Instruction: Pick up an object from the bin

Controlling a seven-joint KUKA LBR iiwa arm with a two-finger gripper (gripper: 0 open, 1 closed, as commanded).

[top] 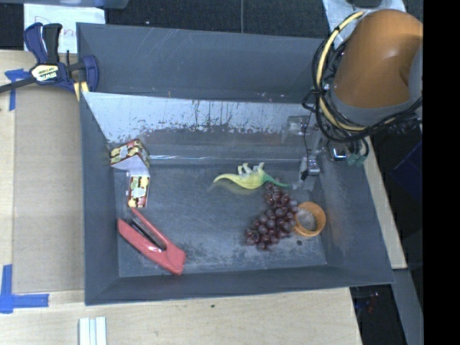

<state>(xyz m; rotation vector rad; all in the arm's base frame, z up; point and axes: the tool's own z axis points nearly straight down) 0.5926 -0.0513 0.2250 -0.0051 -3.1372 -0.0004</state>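
Highest and closest to the lens, the arm's orange cover [377, 52] sits in the upper right corner, ringed by black and yellow cables [327, 85] that loop down its left side. Below it the gripper [307, 171] hangs into the grey metal bin [215, 70] near the right end of the back wall, its slim metal tip low over the floor. Whether it is spread wide or drawn narrow cannot be told from this angle.

Three things lie close around it. A bunch of dark purple grapes [273, 218] lies just in front and slightly left of the tip. Touching the bunch on its right side is an orange ring-shaped roll [310, 220], lying flat near the right wall, just in front of the tip. A yellow-green toy dinosaur [244, 180] lies to the left of the gripper, one end beside the top of the grapes. Which of these three the gripper is over cannot be told for sure; the green end of the dinosaur is nearest to it.

Well apart, on the left side of the floor, a small printed carton [136, 185] leans at the left wall, and a red-handled tool [151, 241] lies aslant near the front left corner
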